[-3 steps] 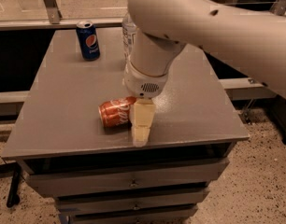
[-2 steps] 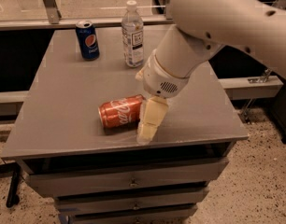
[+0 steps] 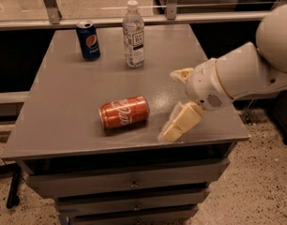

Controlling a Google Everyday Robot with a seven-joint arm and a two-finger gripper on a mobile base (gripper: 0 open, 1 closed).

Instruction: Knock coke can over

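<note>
**Coke can (image 3: 124,112) lies flat at 9 o'clock from the open gripper (image 3: 168,105)**

At the near edge, the grey table (image 3: 64,125) stands on a block of drawers (image 3: 129,184). The first thing behind this edge is the lower of the gripper's two fingers (image 3: 181,121). Its tip hangs low over the front right part of the top, at about 5 o'clock from the table's middle. I cannot tell if it touches the surface. The other finger is farther back, toward 12 o'clock from the first one. The two are spread wide and nothing is held between them. The white arm (image 3: 242,76) comes in from 3 o'clock.

The coke can is on its side, near the middle of the table and a little toward the front. From the gripper it lies at 9 o'clock, near but apart, with bare table between them. Its long axis runs almost from 9 to 3 o'clock, with the right end turned a little toward 2. This means the gripper faces the end of the can and not its round side.

I judge that the can is already knocked over. A push toward 9 o'clock would probably only slide it along its length. A push toward 12 or 6 o'clock could make it roll.

Farther back a water bottle (image 3: 133,35) stands upright at 12 o'clock from the coke can. A blue can (image 3: 88,40) stands at 11 o'clock. Both are well apart from the gripper.
</note>
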